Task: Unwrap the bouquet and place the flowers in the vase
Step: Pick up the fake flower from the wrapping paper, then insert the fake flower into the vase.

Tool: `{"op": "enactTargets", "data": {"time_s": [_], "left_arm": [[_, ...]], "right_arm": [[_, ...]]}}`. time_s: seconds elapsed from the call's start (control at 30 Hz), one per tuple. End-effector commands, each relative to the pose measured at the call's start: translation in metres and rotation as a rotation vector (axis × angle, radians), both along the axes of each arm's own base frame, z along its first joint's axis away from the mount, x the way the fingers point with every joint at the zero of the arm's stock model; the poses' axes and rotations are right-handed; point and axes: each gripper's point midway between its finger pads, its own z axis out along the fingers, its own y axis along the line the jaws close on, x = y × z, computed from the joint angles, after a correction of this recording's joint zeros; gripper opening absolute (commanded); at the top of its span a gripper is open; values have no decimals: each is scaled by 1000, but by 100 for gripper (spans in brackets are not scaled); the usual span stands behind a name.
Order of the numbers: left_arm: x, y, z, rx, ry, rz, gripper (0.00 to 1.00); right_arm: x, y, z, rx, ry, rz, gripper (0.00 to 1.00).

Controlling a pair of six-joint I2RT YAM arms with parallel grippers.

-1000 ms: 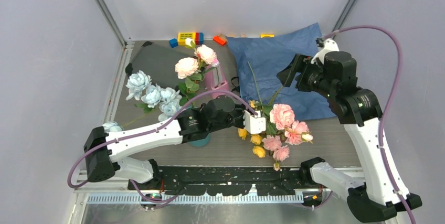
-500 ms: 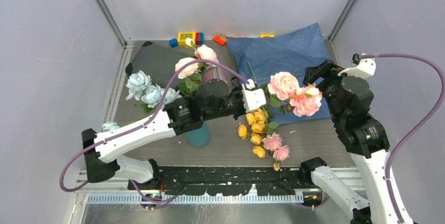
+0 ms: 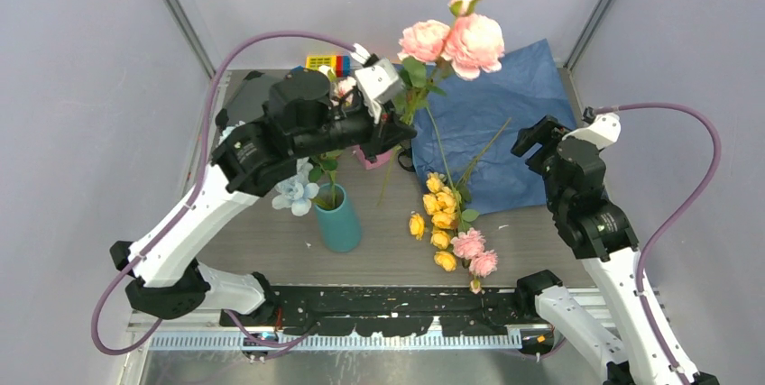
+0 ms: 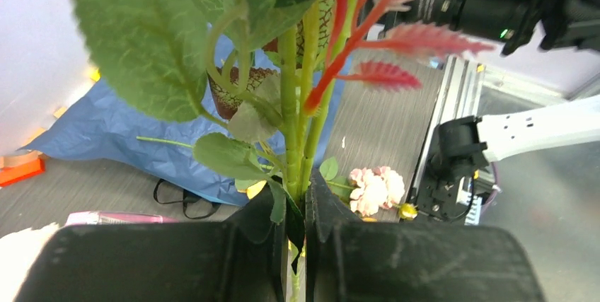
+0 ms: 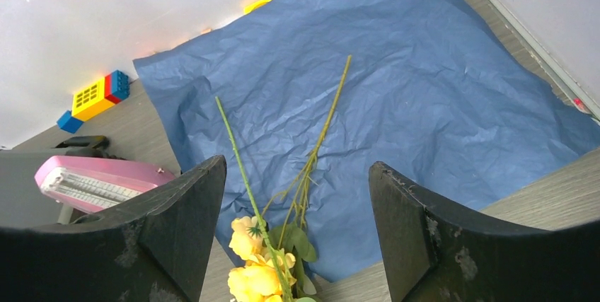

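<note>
Left end effector (image 3: 394, 129) was clamped on the stems of pink flowers (image 3: 451, 40), high over the counter (image 3: 388, 254), beyond the vase (image 3: 339, 219). Right end effector (image 3: 534, 140) hung wide open, empty, by the wrap (image 3: 492, 101); yellow flowers (image 3: 440, 218) lay at its edge.

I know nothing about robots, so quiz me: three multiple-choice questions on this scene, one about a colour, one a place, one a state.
1. What colour is the vase? A teal; B red; C white.
2. Where do the yellow flowers lie? A in the vase; B on the table, stems over the blue paper; C held aloft.
3. The left gripper is: A open, empty; B out of sight; C shut on the stem of the pink flowers.
Answers: A, a teal cylinder; B, they lie flat on the tabletop; C, its jaws pinch the green stem.
</note>
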Motion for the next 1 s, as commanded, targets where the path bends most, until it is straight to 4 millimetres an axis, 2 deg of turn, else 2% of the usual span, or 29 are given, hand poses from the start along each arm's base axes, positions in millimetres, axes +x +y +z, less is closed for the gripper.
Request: {"op": "enactTargets", "data": {"time_s": [0.0,0.13,0.37,0.77,0.97], "left_arm": [[-10,14,13,-21,126,-1,0],[-10,21,30,-32,144,9,0],[3,41,42,-30,171,73,0],[35,95,65,-64,137,245,0],[54,117,68,-91,104,342,0]], "right_arm": [[9,-3,3,31,-47,-42,79],[11,0,-6,36,-29,-36,79],[13,1,-15,32,-9,-30,79],[10,-2,-24,18,2,-40,79],[11,-1,-25,19,1,-34,79]]}}
